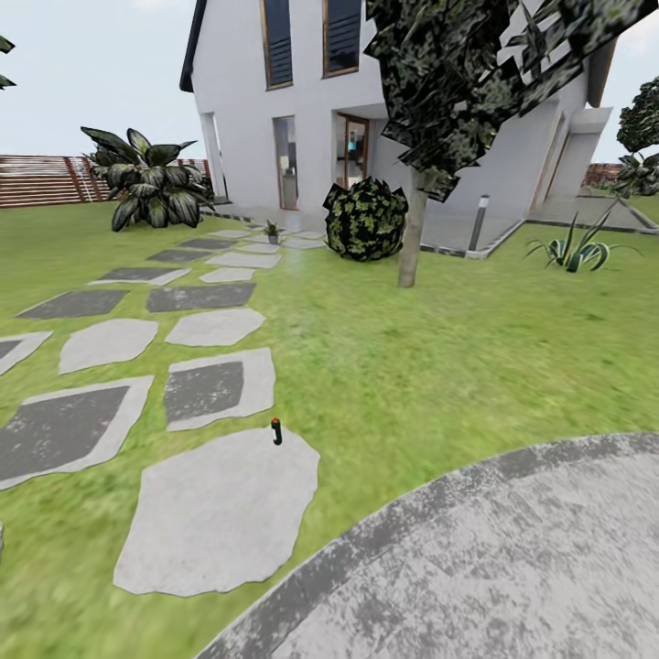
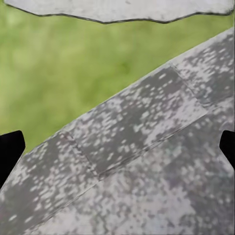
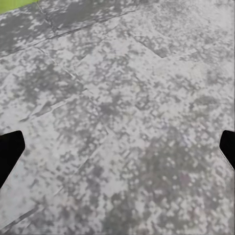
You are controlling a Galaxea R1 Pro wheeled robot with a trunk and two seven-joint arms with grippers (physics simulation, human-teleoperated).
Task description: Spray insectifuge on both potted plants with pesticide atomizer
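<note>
A simulated garden (image 1: 430, 339) spread before the robot's head camera: green lawn, a run of grey stepping stones (image 1: 215, 513) leading toward a white house (image 1: 302, 110), and the curved rim of a round paved patio (image 1: 513, 567) in the near right corner. A small dark object with a red top, apparently the pesticide atomizer (image 1: 275, 431), stood upright at the far edge of the nearest stepping stone; its detail was too small to make out. Far up the path, near the house steps, one small potted plant (image 1: 271, 231) showed as a tiny green tuft in a pot, leaves indistinct. A round clipped bush (image 1: 365, 219), a thin-trunked tree (image 1: 414, 215) whose crown was cut off by the picture's top, a broad-leaved shrub (image 1: 151, 178) before a slatted fence (image 1: 41, 179) and a spiky striped plant (image 1: 575, 249) in the grass completed the scene.

The wrist cameras looked down. The left pincer (image 2: 117, 149) hung over the patio's edge, with lawn beside it and a stepping stone's rim beyond; its dark fingertips (image 2: 10, 149) sat at opposite borders, spread wide around nothing. The right pincer (image 3: 117, 149) hung over speckled paving with a sliver of grass at one corner, its fingertips (image 3: 10, 149) likewise far apart and empty.
</note>
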